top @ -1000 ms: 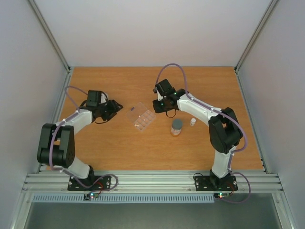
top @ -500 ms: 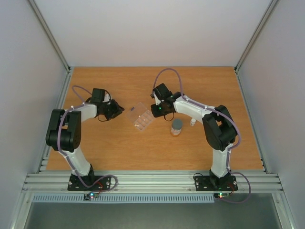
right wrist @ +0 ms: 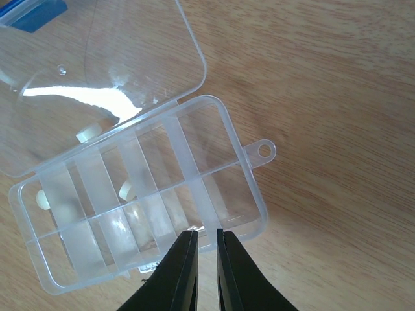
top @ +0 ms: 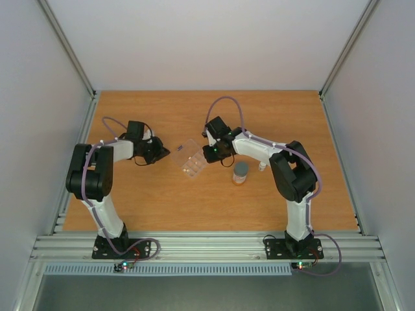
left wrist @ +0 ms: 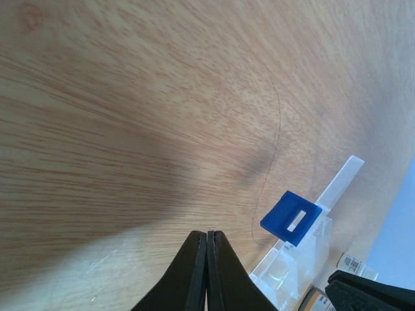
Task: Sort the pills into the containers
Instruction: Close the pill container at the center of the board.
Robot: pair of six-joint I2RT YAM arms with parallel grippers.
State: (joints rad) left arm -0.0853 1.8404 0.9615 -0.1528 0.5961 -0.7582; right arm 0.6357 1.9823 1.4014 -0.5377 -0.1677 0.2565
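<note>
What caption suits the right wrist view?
Right gripper, jaws nearly closed, poised at the near rim of the open pill box, with a few pale pills inside.

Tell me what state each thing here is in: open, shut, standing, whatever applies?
Box, open.
Lid, folded back flat on the table.
Pills, three pale ones seen, lying inside the box.
Bottle, upright, capped.
Left claw, shut, holding nothing.
Right claw, almost shut, tips at the box's near edge; whether it grips is unclear.
</note>
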